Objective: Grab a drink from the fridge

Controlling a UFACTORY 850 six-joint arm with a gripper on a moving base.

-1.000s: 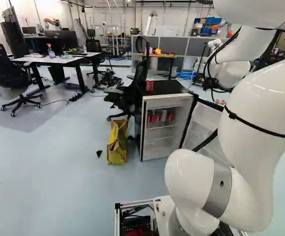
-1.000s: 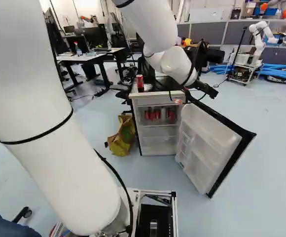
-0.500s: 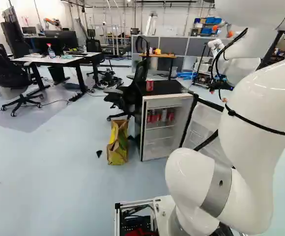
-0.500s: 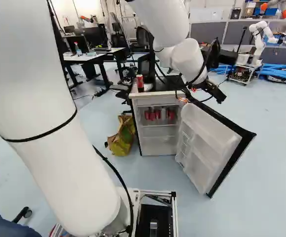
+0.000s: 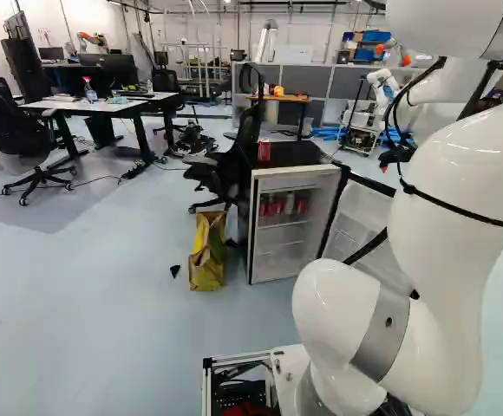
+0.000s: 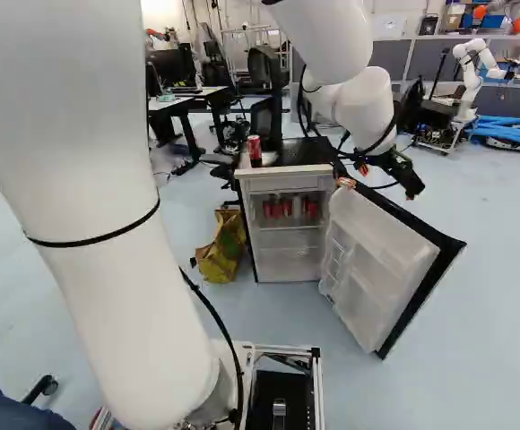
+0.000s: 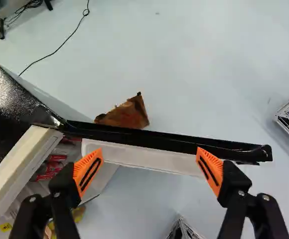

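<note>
High over the fridge's swung-out door, my gripper shows dark in the right base view. In the wrist view the gripper stands open, fingers wide apart with nothing held. The door's long top edge crosses just ahead of and beneath the fingertips. The white fridge has its inside facing the base. Several red cans and a paler one stand on its upper shelf; red cans also show beside one finger in the wrist view. A red can stands upright on the fridge's black top.
A yellow bag stands on the floor beside the fridge, a black office chair behind it. Desks lie farther left in the left base view. Another robot stands at the far right of the right base view.
My arm has swung to the right in the right base view, carrying the gripper from near the fridge's top edge out over the door. The base, fridge and cans have not moved.
</note>
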